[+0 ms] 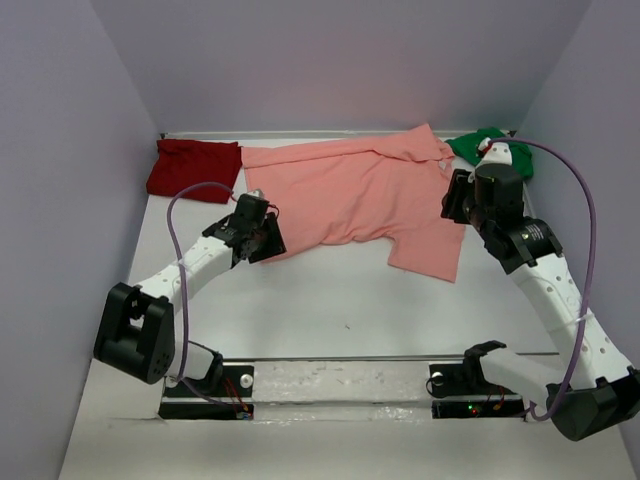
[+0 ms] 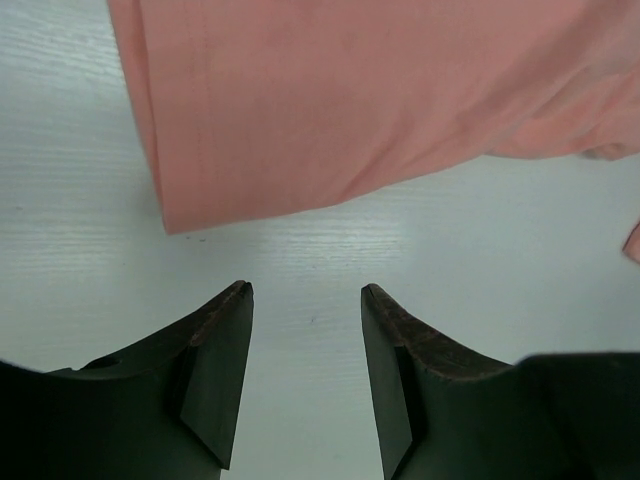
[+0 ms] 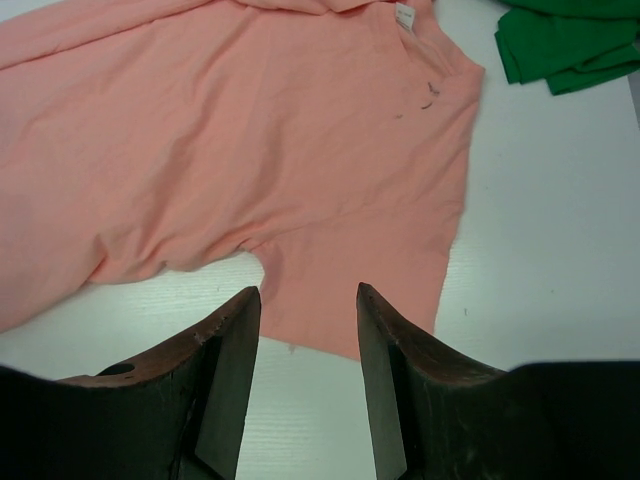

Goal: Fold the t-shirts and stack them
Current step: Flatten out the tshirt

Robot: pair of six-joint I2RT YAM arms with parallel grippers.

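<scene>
The salmon-pink t-shirt point(image 1: 350, 190) lies spread across the back of the white table, its collar to the right. A dark red t-shirt point(image 1: 193, 168) sits folded at the back left, and a green t-shirt point(image 1: 488, 148) is bunched at the back right. My left gripper point(image 1: 262, 238) hovers just short of the pink shirt's lower left corner point(image 2: 200, 200); it is open point(image 2: 306, 290) over bare table. My right gripper point(image 1: 456, 203) is open point(image 3: 308, 290) above the near edge of the pink shirt's sleeve point(image 3: 340, 300). The green shirt point(image 3: 565, 45) shows at the top right of the right wrist view.
Grey walls enclose the table on the left, back and right. The arm bases and a mounting rail point(image 1: 340, 380) run along the near edge. A purple cable point(image 1: 590, 230) loops beside the right arm.
</scene>
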